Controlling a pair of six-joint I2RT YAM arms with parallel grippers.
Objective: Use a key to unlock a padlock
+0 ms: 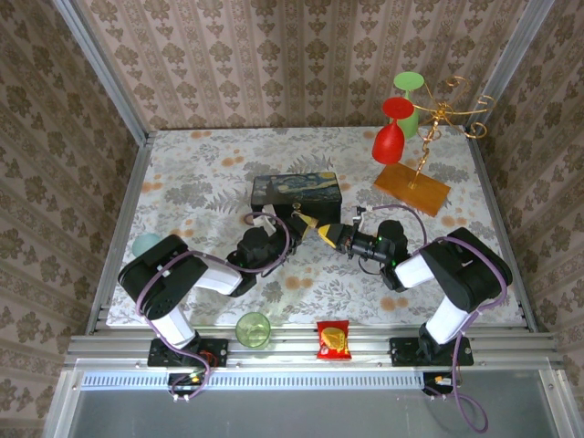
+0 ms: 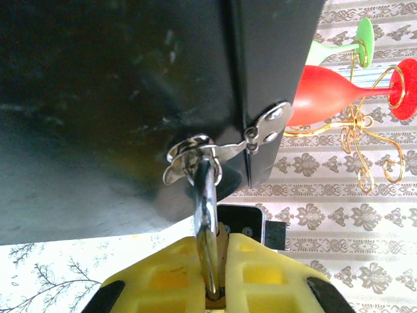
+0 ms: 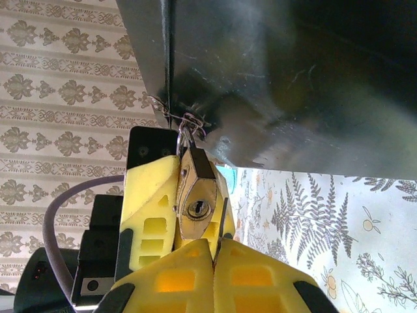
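The left pincer [image 2: 212, 264] is clamping the padlock [image 3: 195, 195] hanging on the box [image 1: 297, 190] latch. The right pincer [image 3: 215, 251] is pinching a thin key [image 3: 223, 225] just beside the empty keyhole [image 3: 199, 208]. Inserting and turning are not yet done.

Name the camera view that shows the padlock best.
Right wrist view: the padlock faces the camera, keyhole visible, hanging from the box. In the left wrist view its silver shackle runs into the left gripper; in the top view it is too small to make out.
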